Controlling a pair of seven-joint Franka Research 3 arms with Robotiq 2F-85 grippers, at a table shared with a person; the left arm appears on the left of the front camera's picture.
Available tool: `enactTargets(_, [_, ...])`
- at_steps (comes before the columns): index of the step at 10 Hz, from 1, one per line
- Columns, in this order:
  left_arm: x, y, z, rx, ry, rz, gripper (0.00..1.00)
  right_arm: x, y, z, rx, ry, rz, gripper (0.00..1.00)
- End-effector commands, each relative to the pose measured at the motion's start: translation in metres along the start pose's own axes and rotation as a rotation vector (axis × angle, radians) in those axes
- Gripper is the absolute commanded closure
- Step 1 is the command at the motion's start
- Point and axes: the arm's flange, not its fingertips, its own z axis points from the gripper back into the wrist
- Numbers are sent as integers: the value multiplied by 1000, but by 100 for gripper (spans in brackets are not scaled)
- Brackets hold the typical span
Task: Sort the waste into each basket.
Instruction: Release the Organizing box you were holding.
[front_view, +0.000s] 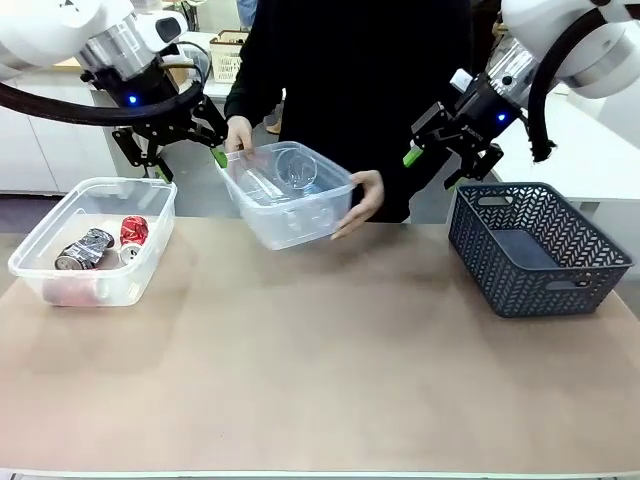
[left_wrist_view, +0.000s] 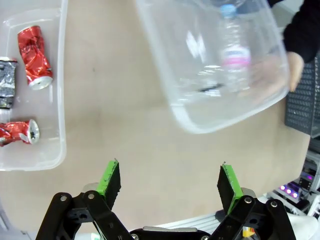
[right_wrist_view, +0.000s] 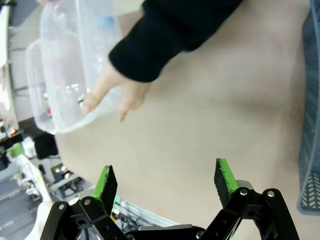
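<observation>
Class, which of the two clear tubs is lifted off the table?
The bottle tub, held tilted in the person's hands. The tub of cans rests on the table.

I find no text I can read in any view: the crushed red cans (left_wrist_view: 34, 56) show only blurred print, and the pink band on the bottle (left_wrist_view: 234, 52) is illegible.
</observation>
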Motion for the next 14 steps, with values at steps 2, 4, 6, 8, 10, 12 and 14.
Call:
enactTargets(2, [-36, 32, 66, -453, 127, -89, 0, -67, -43, 94, 473, 43, 23, 0])
enactTargets(4, [-54, 77, 99, -791, 166, -71, 0, -108, -78, 138, 762, -4, -64, 0])
enactTargets(6, [-72, 119, 105, -976, 89, 31, 0, -129, -122, 162, 905, -185, -275, 0])
enactTargets(8, [-70, 102, 128, -912, 78, -70, 0, -128, -108, 173, 851, -92, -141, 0])
enactTargets(10, [-70, 102, 128, -912, 78, -70, 0, -128, -108, 173, 851, -92, -141, 0])
enactTargets(12, [-70, 102, 128, -912, 78, -70, 0, -128, -108, 173, 851, -92, -141, 0])
enactTargets(14, [-70, 102, 128, -912, 78, -70, 0, -128, -108, 173, 851, -92, -141, 0])
